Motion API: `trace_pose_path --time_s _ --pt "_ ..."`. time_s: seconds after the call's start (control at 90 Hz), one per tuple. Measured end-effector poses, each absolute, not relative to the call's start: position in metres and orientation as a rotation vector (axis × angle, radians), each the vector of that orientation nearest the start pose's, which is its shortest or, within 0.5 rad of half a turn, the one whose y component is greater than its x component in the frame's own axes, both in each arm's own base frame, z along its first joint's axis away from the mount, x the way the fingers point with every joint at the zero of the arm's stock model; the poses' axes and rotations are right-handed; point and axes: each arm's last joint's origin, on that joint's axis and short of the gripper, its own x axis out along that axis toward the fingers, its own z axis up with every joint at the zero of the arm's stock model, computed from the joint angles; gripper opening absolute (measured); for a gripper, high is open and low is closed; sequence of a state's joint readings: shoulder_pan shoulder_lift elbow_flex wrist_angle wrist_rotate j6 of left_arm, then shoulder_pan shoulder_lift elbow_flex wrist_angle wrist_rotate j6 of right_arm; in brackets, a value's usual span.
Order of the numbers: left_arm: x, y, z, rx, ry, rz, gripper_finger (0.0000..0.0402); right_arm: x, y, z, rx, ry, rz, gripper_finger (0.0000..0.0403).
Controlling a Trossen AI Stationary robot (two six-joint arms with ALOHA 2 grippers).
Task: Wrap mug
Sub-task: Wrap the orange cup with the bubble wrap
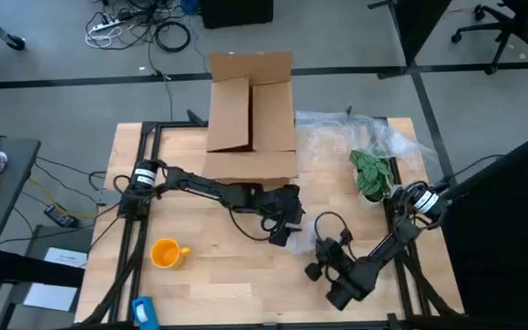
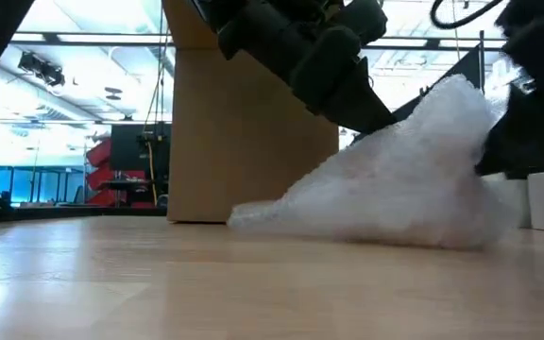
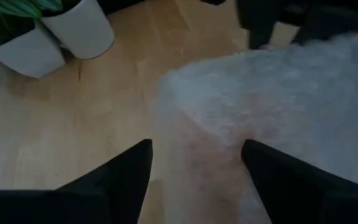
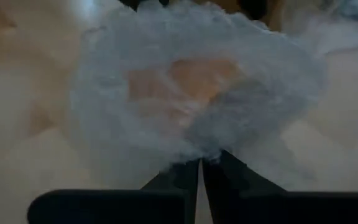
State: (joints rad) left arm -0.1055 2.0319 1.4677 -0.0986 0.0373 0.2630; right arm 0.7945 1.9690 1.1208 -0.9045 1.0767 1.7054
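On the table [image 1: 246,284], right hand [image 4: 201,163] pinching plastic sheet [image 2: 404,189], left hand [image 3: 194,162] spread above it, mug [image 1: 166,253] apart.

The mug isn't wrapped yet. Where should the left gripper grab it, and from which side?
Probably the rim, from straight above: the mug stands upright, mouth open upward, so one finger fits inside, away from the loop handle on its right in the high view. The left gripper is open.
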Motion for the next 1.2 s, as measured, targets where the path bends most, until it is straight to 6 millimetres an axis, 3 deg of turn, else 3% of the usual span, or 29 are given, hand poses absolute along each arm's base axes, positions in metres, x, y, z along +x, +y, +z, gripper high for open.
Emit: trace_pose_path --time_s 0.256,0.544,0.789,0.944,1.089,1.2 --pt "0.449 -0.050 0.199 0.271 0.656 -0.238 0.0248 0.252 0.200 0.122 0.068 0.630 -0.779 0.0001" --pt "0.449 -0.050 0.198 0.284 0.662 -0.247 0.0248 0.225 0.201 0.134 -0.027 0.717 -0.807 0.0000" --pt "0.444 -0.051 0.204 0.264 0.676 -0.263 0.0248 0.261 0.198 0.130 -0.021 0.639 -0.717 0.0000" --pt "0.428 -0.055 0.231 0.267 0.676 -0.287 0.0248 0.285 0.190 0.132 -0.038 0.651 -0.658 0.0000" --pt "0.400 -0.058 0.273 0.283 0.682 -0.323 0.0248 0.290 0.183 0.132 -0.065 0.656 -0.675 0.0000" --pt "0.374 -0.057 0.290 0.278 0.787 -0.306 0.0248 0.291 0.182 0.132 -0.075 0.662 -0.673 0.0000"
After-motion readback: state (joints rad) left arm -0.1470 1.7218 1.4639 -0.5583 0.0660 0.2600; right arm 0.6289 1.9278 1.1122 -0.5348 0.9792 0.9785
